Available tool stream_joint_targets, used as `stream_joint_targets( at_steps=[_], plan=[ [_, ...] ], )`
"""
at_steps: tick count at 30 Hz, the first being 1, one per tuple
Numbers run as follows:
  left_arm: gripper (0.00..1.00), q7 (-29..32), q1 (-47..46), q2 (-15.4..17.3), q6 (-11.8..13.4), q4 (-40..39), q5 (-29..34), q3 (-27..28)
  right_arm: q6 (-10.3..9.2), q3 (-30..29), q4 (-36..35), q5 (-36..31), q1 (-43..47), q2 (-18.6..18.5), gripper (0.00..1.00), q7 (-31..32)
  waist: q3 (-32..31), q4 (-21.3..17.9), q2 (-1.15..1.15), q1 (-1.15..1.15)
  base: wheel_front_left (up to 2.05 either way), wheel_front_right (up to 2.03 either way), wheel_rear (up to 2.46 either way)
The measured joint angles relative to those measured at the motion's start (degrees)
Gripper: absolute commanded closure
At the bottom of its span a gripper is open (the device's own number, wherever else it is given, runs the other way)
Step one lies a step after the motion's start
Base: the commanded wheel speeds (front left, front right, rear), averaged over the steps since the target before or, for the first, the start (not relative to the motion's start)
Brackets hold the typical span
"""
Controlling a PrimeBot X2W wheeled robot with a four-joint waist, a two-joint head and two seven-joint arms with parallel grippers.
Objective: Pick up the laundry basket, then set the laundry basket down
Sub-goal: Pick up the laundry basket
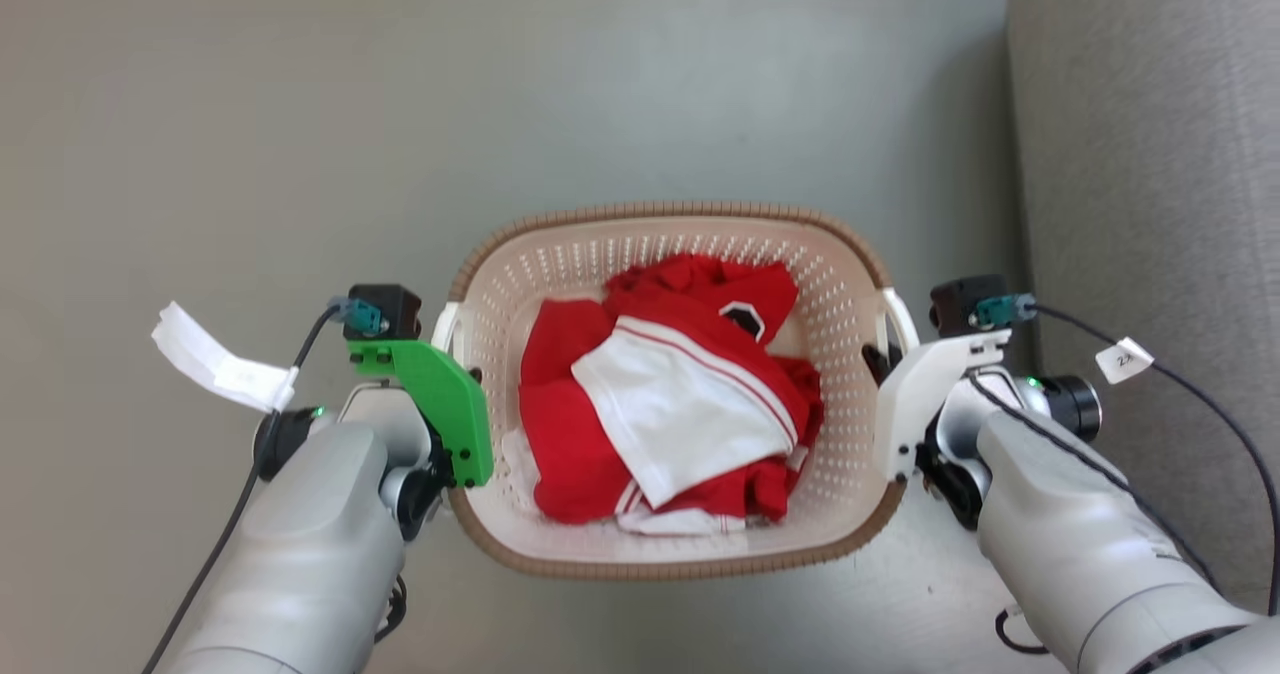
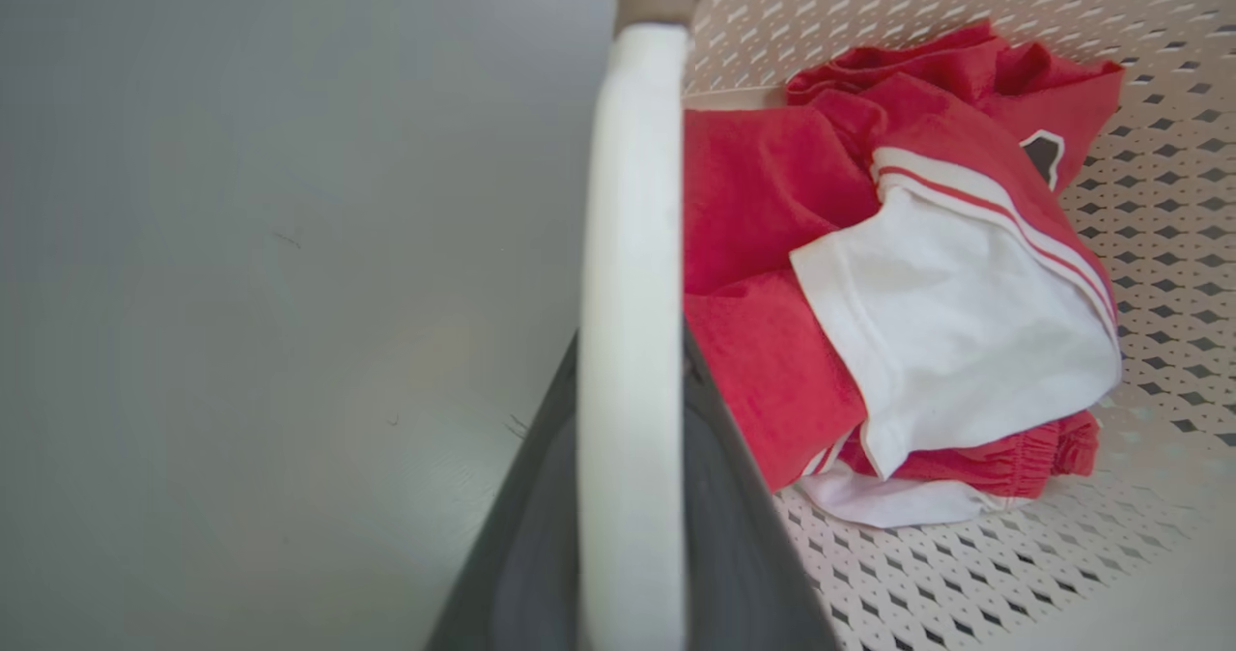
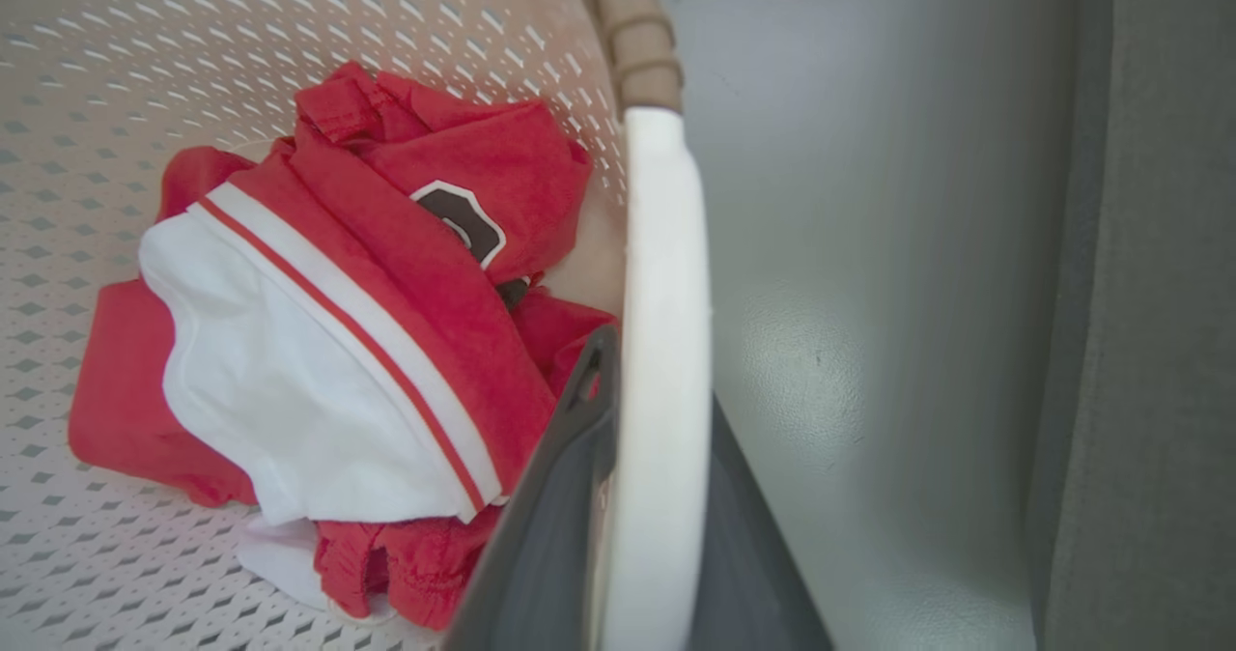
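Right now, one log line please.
left gripper: jaws shut on left handle | right gripper: jaws shut on right handle | laundry basket: red-white clothes inside | lift: unclear

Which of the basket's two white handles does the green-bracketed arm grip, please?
The left handle of the laundry basket: the left pincer, under the green bracket, clamps it. The right pincer on the right handle has a white bracket.

Bright, even, diffuse lighting from above. Soft sheen on the grey floor; faint shadow along the grey fabric surface. Near-lens fingers and laundry basket handle defocused. Wide-angle bowing at wrist-view edges.
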Motion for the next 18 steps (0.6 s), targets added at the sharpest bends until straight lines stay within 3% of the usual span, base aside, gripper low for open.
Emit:
stream_joint_targets(
  at_steps=[18],
  plan=[
    [1.00, 5.1, 5.8, -0.1, 0.0, 2.5, -4.7, -1.1, 0.98, 3.5, 0.4, 2.3, 4.8, 0.4, 1.00, 6.4, -14.1, -1.8, 0.00, 0.00, 0.00, 0.00, 0.00]
  ],
)
